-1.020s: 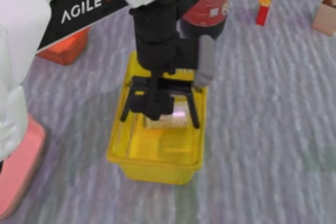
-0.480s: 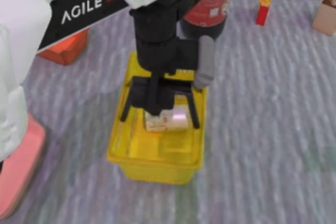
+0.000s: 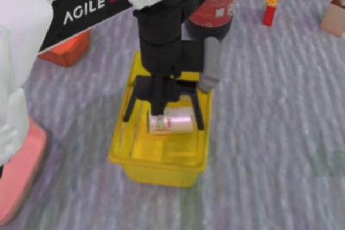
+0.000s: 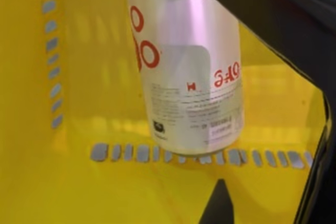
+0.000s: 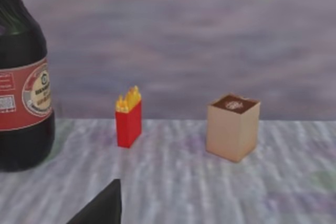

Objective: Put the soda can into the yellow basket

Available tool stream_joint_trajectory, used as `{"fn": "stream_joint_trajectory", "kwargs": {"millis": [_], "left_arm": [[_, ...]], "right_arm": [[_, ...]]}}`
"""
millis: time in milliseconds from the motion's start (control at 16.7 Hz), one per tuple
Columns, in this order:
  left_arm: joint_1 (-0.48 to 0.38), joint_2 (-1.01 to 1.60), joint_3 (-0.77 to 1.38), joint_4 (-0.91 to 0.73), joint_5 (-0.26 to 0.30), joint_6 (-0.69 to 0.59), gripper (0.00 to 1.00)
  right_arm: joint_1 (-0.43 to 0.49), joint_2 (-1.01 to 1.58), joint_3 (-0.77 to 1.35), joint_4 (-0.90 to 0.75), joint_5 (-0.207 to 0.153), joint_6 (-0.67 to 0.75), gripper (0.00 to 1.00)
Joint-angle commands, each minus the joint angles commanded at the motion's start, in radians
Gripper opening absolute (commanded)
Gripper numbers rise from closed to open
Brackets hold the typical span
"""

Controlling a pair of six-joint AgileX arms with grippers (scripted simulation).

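Lifted slightly since a second ago, the left end effector [image 3: 161, 112] hovers over the yellow basket [image 3: 129, 154], fingers spread wide. The soda can [image 3: 171, 121] lies on its side inside, released.

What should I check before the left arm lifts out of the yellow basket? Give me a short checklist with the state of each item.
1. soda can inside the yellow basket: ok, lying on its side within the walls.
2. Can released by the left gripper: ok, clear of the finger tip in the wrist view.
3. Can settled on the basket floor: ok.
4. Lift path clear of the black handle: not ok, the handle stands close around the gripper.
5. soy sauce bottle clear of the arm: cannot tell; they overlap from above.
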Motion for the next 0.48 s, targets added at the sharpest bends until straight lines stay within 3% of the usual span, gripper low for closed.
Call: {"fn": "stream_joint_trajectory", "kwargs": {"millis": [480], "left_arm": [[0.0,0.0,0.0,0.0,0.0,0.0,0.0]], "right_arm": [[0.0,0.0,0.0,0.0,0.0,0.0,1.0]]}}
